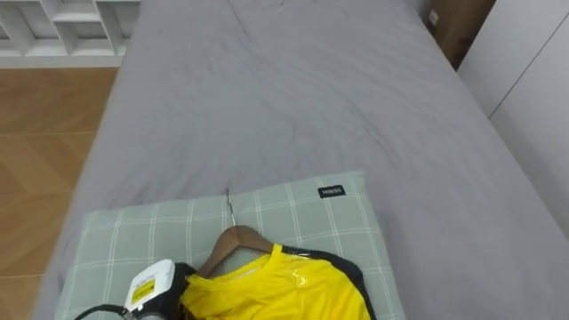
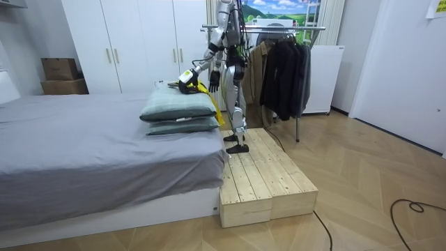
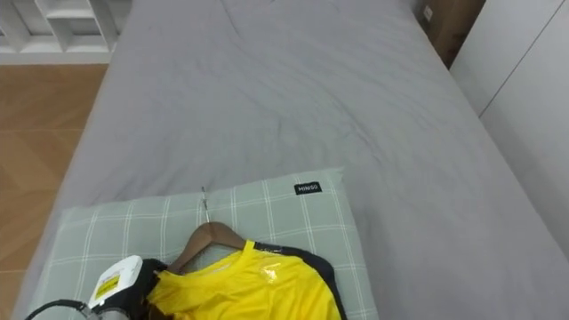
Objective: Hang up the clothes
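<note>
A yellow shirt (image 1: 276, 289) with dark trim lies on a wooden hanger (image 1: 236, 242) on top of a green checked pillow (image 1: 293, 213). The hanger's metal hook (image 1: 229, 206) points away from me, up the bed. My left hand (image 1: 180, 283) rests at the hanger's left shoulder, against the shirt's edge, and its fingers are hidden under the cloth. In the room view I stand on a wooden platform (image 2: 265, 174) at the foot of the bed. There my left hand (image 2: 187, 78) reaches over the pillows, while my right hand (image 2: 214, 79) hangs by my side with relaxed fingers.
A grey bed (image 1: 293, 98) stretches ahead of me. Wood floor (image 1: 44, 133) and white shelves lie to its left, white wardrobes (image 1: 524, 62) and a cardboard box to its right. Behind me stands a clothes rack (image 2: 279, 28) with dark coats.
</note>
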### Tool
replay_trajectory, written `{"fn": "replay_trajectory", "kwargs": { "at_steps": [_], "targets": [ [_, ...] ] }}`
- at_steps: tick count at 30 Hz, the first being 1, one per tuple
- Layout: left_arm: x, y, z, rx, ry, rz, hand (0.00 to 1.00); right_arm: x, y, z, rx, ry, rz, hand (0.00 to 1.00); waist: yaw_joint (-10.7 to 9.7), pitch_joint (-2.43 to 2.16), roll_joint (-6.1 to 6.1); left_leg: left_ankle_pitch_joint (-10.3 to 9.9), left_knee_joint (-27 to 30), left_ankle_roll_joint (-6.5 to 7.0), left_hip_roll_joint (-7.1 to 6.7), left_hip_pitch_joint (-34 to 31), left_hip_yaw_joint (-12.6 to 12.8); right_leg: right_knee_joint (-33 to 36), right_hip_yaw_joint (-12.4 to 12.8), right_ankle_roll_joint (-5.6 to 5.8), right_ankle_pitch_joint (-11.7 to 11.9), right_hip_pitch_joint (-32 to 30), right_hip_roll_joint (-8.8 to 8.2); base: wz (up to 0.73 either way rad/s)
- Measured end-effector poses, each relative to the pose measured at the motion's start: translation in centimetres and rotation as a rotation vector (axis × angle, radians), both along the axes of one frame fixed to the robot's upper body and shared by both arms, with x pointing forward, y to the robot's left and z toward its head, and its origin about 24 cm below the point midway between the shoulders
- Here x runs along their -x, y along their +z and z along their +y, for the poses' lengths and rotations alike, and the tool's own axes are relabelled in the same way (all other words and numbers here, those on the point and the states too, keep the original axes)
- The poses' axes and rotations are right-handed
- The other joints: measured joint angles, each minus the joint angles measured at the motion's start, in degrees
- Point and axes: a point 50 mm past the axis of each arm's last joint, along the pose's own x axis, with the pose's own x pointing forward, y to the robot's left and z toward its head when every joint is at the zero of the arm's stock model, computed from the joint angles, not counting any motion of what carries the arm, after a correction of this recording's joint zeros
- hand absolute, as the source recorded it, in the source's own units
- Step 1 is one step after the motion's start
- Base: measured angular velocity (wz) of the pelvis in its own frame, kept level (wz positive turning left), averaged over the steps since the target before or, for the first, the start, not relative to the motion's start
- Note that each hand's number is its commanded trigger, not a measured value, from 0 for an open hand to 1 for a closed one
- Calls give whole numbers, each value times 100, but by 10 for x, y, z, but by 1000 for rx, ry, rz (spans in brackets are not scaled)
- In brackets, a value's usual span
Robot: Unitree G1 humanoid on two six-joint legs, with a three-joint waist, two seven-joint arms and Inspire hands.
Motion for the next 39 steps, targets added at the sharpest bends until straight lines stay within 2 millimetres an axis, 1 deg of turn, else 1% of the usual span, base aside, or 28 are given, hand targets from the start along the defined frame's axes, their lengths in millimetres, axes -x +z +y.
{"fn": "replay_trajectory", "kwargs": {
  "at_steps": [3,8,30,34,39],
  "targets": [
    [4,-4,0,24,23,25,100,0,0,1,-2,2,1,0,-1,0,-1,0,0,0,2,-21,0,-2,-1,0,0,-18,2,0],
    [5,-5,-1,55,35,37,100,0,0,1,-3,1,2,0,2,0,0,0,0,0,2,-34,6,1,3,0,0,-34,2,0],
    [7,-6,1,59,35,56,100,0,0,2,5,29,6,0,6,-13,20,0,-2,0,4,-21,26,-1,23,0,0,-29,3,0],
    [10,-8,1,59,40,60,100,0,0,2,5,29,4,0,-8,-22,33,0,-12,0,3,18,25,-6,12,0,0,11,3,0],
    [10,-8,1,57,43,52,100,0,0,0,7,22,2,0,-13,-51,80,0,12,0,3,17,28,2,23,-1,1,13,3,0]
  ]
}}
